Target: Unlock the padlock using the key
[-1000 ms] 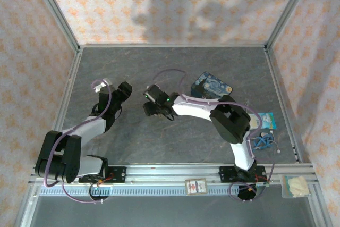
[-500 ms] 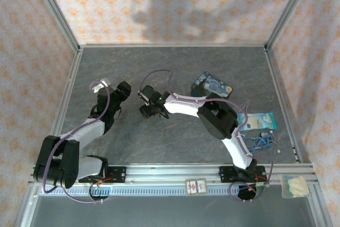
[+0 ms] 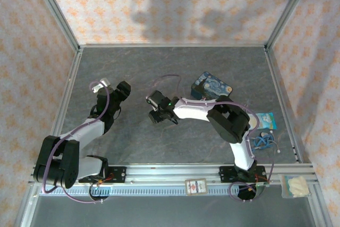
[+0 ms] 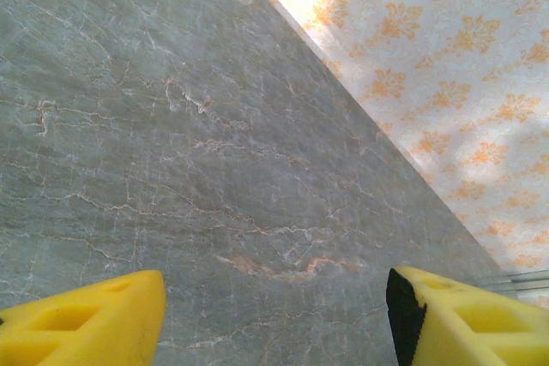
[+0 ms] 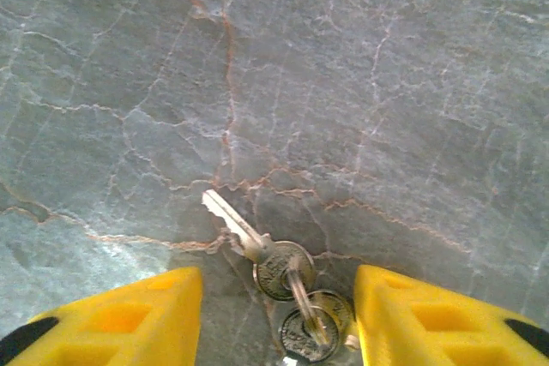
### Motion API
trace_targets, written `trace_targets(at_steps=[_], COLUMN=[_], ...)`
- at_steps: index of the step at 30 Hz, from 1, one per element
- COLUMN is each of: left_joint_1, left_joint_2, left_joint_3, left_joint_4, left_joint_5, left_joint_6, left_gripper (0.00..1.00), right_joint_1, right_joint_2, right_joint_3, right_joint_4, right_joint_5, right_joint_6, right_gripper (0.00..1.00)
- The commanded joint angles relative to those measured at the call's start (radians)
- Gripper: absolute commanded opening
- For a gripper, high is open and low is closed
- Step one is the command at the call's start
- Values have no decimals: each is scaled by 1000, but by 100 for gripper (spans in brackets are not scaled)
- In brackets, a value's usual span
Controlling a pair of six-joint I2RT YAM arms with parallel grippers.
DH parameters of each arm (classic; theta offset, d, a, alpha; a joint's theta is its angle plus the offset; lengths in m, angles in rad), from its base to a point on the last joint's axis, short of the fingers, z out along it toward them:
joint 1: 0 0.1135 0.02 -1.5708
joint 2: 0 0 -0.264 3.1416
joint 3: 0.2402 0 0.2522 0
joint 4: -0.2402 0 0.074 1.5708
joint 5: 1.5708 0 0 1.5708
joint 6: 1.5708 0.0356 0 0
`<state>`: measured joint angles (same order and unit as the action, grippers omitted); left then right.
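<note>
Two small silvery keys on a ring lie flat on the table in the right wrist view. The key [image 5: 249,242] points its blade up and to the left, and the second key's round head [image 5: 313,329] lies just below it. My right gripper [image 5: 276,302] hangs over them, open, one yellow finger [image 5: 129,315] on each side and neither touching the keys. From above, the right gripper [image 3: 156,110] sits left of the table's centre. My left gripper [image 3: 119,95] stands open over bare table, with nothing between its yellow fingers [image 4: 86,319]. The padlock is out of view.
A blue-and-yellow painted box [image 3: 211,85] stands behind the right arm. A blue packet [image 3: 264,120] and a tangle of blue wire [image 3: 263,141] lie at the right edge. A card [image 3: 195,185] and a small bag [image 3: 295,186] rest on the front rail.
The right arm swung its wrist a little left, then back right and slightly nearer. The left arm has stayed still.
</note>
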<state>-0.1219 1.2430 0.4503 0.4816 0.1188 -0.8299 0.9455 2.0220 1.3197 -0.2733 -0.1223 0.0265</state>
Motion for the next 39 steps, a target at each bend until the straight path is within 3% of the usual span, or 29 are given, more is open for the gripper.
trace_targets(at_steps=[1,8,12,19,25,33,39], left_joint_1=[8,7,6,-36,-61,-137,-195], left_joint_2=[-1,1,8,33,94,239,325], left_joint_3=[8,-3,-44,-134,-170,-183,-229], left_joint_4=[24,45,125,331,517,727,882], left_joint_5=[4,39,126,252,345,486,473], left_joint_6=[-9,-17,-66,-150,-183,-197,-287], left_gripper=[70,70,70,70,70,69,68], right_joint_1=[-1,-4,-31,-154,-227,-269,-269], right_joint_2=[6,43,24,-65,-119,-203,-265], right_joint_3=[-38,-36,-66,-175,-207,-217,-253], right_joint_4=[-81,-48,-2,180,246,242,281], right_joint_5=[25,78,9,-391,-569,-583,-490], right_joint_6=[25,50,81,203,279,327,381], right_gripper=[44,16,0,0,0,0,0])
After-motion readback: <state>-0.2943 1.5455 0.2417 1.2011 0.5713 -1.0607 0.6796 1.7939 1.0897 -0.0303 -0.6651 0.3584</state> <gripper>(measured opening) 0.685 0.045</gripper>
